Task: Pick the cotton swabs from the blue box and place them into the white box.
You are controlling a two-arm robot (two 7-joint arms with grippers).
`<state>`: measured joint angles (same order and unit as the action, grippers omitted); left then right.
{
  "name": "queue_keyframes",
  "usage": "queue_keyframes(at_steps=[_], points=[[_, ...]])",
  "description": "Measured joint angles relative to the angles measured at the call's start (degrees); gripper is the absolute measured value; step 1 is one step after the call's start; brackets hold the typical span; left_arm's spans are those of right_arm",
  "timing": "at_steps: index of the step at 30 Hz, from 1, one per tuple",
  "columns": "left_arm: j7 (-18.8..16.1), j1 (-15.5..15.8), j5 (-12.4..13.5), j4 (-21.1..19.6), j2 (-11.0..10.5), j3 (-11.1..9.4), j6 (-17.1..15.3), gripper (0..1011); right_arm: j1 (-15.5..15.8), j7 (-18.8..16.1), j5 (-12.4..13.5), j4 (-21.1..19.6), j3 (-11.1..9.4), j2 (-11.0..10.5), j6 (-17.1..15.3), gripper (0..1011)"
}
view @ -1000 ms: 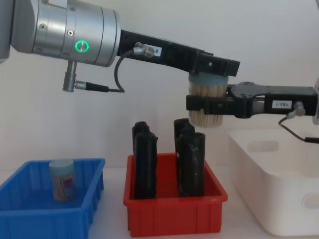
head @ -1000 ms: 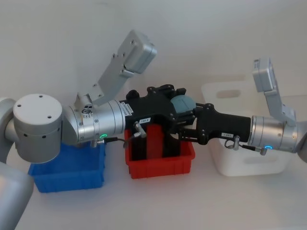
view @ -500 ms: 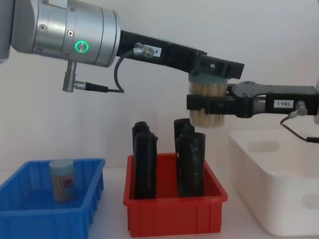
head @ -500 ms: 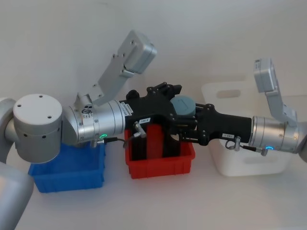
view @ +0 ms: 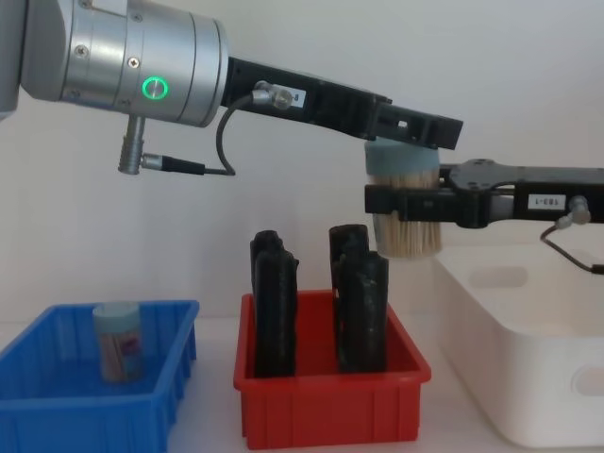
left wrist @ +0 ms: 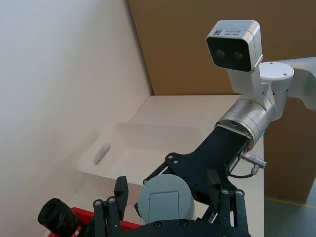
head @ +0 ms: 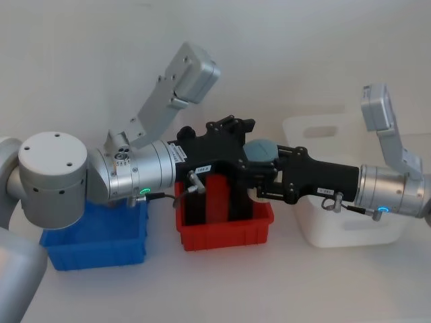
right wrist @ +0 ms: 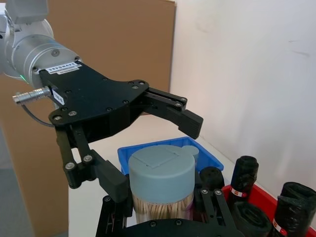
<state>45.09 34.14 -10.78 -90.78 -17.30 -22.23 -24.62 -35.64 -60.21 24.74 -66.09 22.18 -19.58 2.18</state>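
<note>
**Item 1: tub (view: 404, 236).** Clear cylinder with a pale blue cap, packed with wooden-stick swabs.
- Location: upright in the air, above the right end of the red bin (view: 330, 406) and just short of the white box (view: 528, 377).
- Held by: right gripper (view: 401, 200), jaws clamped across the clear wall just below the cap.
- Left gripper (view: 420, 132): at cap height, jaws spread apart to either side of the cap. The right wrist view shows a gap on one side only.

**Handling (judged).**
- Weight: light.
- Wall: thin, smooth plastic, so probably slippery and likely to flex under a hard squeeze.
- Cap: may lift off if it alone carries the load.
- Best hold: opposite sides of the body, mid-height or just under the cap, with moderate pressure and the tub kept upright.
- The present hold fits this.

**Item 2: second tub (view: 118, 342).** Upright in the blue box (view: 85, 415), at the far left of the bench (view: 215, 420).

**Item 3: white box.** Open-topped, to the right of the red bin.
- No tub can be seen inside it.
- The carried tub looks ready to travel right and be lowered in.

**Not for transfer:** black cylinders (view: 363, 302), standing in the red bin directly beneath the carry path. The tub passes close over their tops.
</note>
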Motion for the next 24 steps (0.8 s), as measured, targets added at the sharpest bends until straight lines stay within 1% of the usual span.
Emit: queue_keyframes(at_steps=[5,6,8,9,12,24], points=[[0.0,0.0,0.0,0.0,0.0,0.0,0.0,1004,0.6,2.3,0.1,0.0,-0.5,-0.8,-0.2,667],[0.0,0.0,0.0,0.0,0.0,0.0,0.0,1004,0.6,2.3,0.1,0.0,-0.5,-0.8,-0.2,667],[0.0,0.0,0.0,0.0,0.0,0.0,0.0,1004,1.0,3.7,0.3,0.0,-0.9,-1.3,-0.2,667],[0.0,0.0,0.0,0.0,0.0,0.0,0.0,1004,1.0,3.7,0.3,0.0,-0.9,-1.3,-0.2,667],[0.0,0.0,0.0,0.0,0.0,0.0,0.0,1004,1.3,5.3,0.4,0.1,-1.4,-1.8,-0.2,667],[0.0,0.0,0.0,0.0,0.0,0.0,0.0,1004,2.4,12.5,0.6,1.0,-3.2,-3.7,-0.1,667]])
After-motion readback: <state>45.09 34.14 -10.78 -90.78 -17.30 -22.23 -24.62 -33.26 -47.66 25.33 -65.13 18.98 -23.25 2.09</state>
